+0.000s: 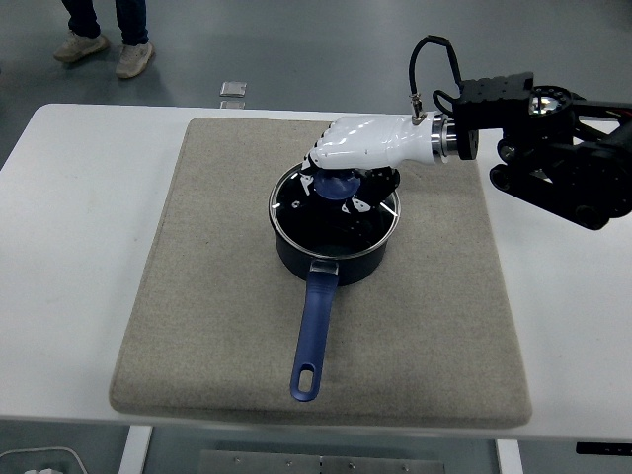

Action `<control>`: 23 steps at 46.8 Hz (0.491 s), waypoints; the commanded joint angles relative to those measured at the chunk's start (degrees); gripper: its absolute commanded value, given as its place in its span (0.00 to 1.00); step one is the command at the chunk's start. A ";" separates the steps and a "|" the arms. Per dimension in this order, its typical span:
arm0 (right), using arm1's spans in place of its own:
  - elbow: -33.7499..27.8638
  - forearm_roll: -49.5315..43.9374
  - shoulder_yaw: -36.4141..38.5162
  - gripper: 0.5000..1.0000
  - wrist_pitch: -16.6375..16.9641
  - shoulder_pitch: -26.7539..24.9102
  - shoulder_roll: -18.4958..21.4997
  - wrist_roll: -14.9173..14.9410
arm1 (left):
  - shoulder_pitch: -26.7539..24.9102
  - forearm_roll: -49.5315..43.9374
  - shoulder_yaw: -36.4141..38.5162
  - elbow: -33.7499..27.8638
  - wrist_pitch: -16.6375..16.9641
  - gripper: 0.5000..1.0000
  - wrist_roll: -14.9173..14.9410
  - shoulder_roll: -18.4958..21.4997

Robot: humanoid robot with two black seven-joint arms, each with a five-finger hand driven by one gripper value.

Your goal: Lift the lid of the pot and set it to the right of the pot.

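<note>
Grasp step: right hand [348, 158] closed on blue knob [334, 184] of glass lid [336, 210], seated on saucepan [334, 247] mid-mat [217, 296]. Next: lift straight, carry right, set down on mat beside pan.

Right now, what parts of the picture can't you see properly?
1. Lid knob, head view: the right hand covers its top, so the grip itself is hidden.
2. Inside the pot, head view: the glass lid is dark and shiny, so any contents cannot be made out.
3. The person at the top: only shoes and lower legs show; the picture's top edge cuts off the rest.
</note>
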 commanded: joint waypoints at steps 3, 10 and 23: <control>-0.01 0.00 0.01 0.00 0.00 0.41 0.09 0.00 | 0.00 0.00 0.00 0.00 0.00 1.00 0.01 0.00; 0.17 -0.09 0.01 0.00 0.00 0.76 0.09 0.00 | 0.00 0.00 0.00 0.00 0.00 1.00 0.01 0.00; 0.35 -0.09 0.18 0.00 -0.18 1.20 0.09 0.00 | 0.00 0.00 0.00 0.00 0.00 1.00 0.01 0.00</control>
